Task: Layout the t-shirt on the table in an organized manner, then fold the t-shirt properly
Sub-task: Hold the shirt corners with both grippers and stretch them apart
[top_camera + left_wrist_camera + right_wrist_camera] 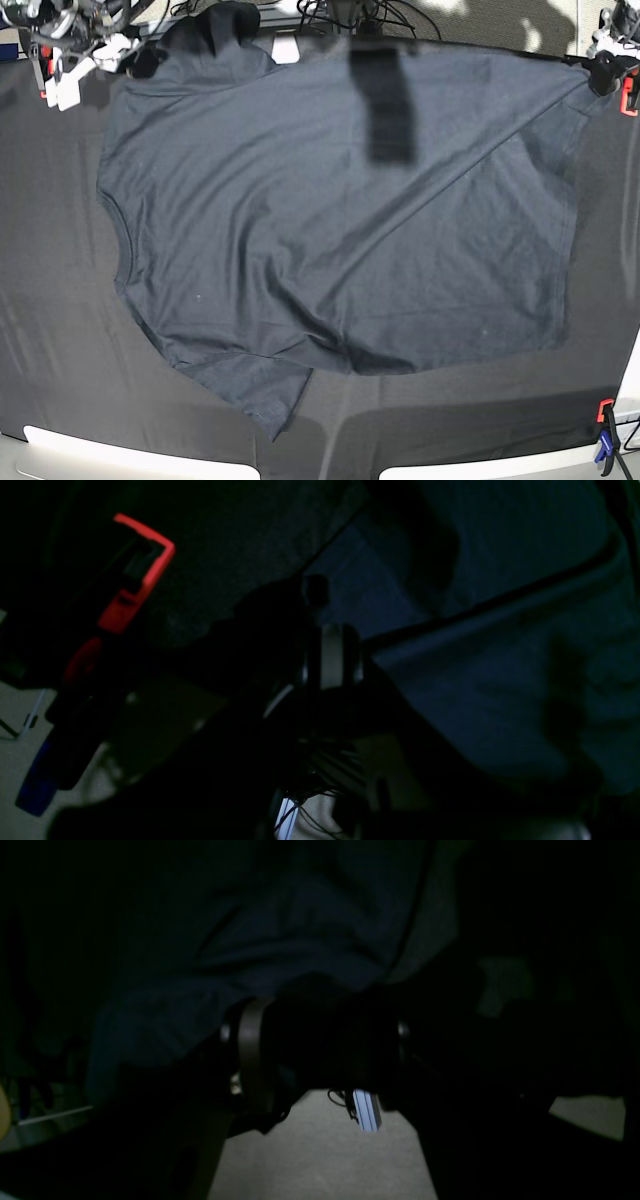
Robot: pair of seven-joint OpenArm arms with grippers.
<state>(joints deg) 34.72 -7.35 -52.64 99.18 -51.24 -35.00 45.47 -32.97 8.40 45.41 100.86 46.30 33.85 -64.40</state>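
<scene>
We see the large dark navy short-sleeved cloth t-shirt (340, 230) spread across the wide matte black fabric surface (60, 330), mostly flat but skewed, with a diagonal crease and one sleeve poking toward the near edge. Our left claw (603, 73) is clamped on the shirt's far corner beside the red clamp (142, 570), pulling it taut. Our right claw (150, 60) sits at the opposite far corner with its jaws spread; whether cloth lies between them we cannot tell. We judge the laying-out is nearly done but needs squaring, and no fold has been made yet
</scene>
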